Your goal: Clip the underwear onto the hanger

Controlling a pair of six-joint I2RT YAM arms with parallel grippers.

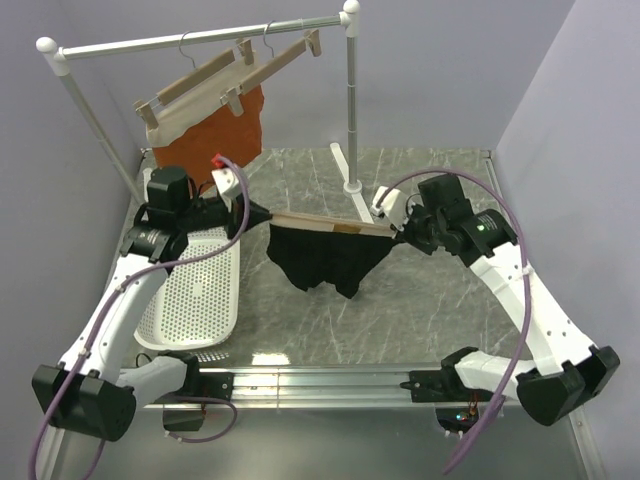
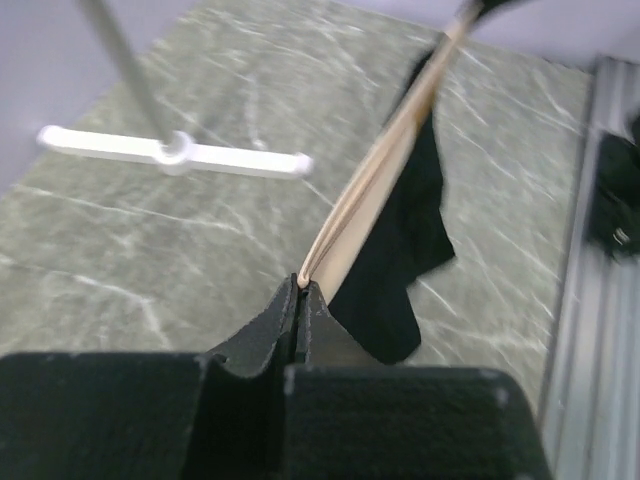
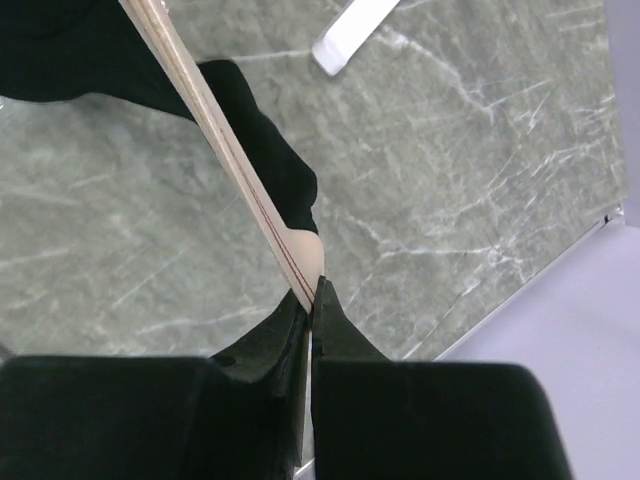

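Observation:
The black underwear point(image 1: 325, 260) hangs over the table, its tan waistband point(image 1: 320, 225) stretched level between my two grippers. My left gripper point(image 1: 268, 215) is shut on the waistband's left end. My right gripper point(image 1: 395, 232) is shut on its right end. In the left wrist view my gripper point(image 2: 302, 285) pinches the waistband point(image 2: 375, 170), with black fabric point(image 2: 410, 230) hanging below. In the right wrist view my gripper point(image 3: 312, 300) pinches the waistband point(image 3: 215, 110) the same way. The empty wooden hanger point(image 1: 280, 62) hangs on the rack's rail, above and behind the underwear.
A twin hanger point(image 1: 195, 85) with a rust-orange garment point(image 1: 215, 130) hangs to the left on the white rack's rail point(image 1: 200, 38). The rack's right pole point(image 1: 352, 100) and its foot point(image 2: 170, 155) stand just behind the underwear. A white perforated basket point(image 1: 200, 290) lies at the left.

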